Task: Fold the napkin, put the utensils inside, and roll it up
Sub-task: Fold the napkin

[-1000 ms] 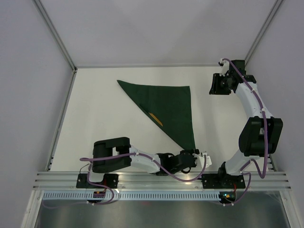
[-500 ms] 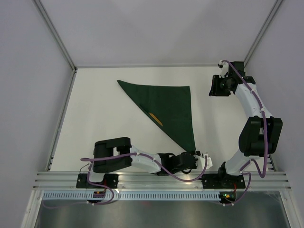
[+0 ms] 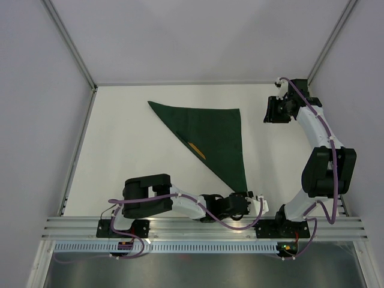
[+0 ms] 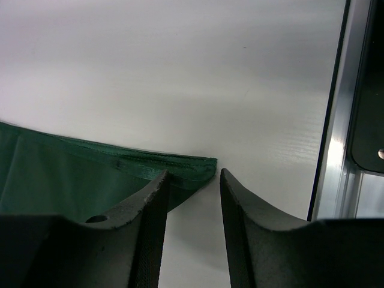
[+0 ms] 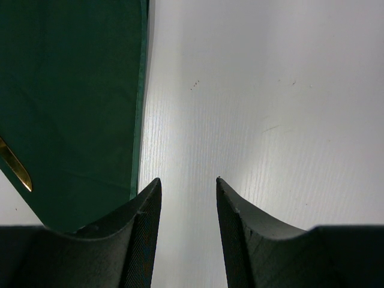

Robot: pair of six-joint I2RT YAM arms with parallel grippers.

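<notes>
1. My left jaws stand spread with the napkin's (image 4: 72, 174) near corner between the fingertips. My right jaws stand spread, pinching nothing.
2. The napkin lies folded in a triangle mid-tabletop; my left wrist view cuts most of it off.
3. The knife (image 3: 196, 149) shows only an orange-tan sliver by the slanted edge; I can't make out its handle.
</notes>
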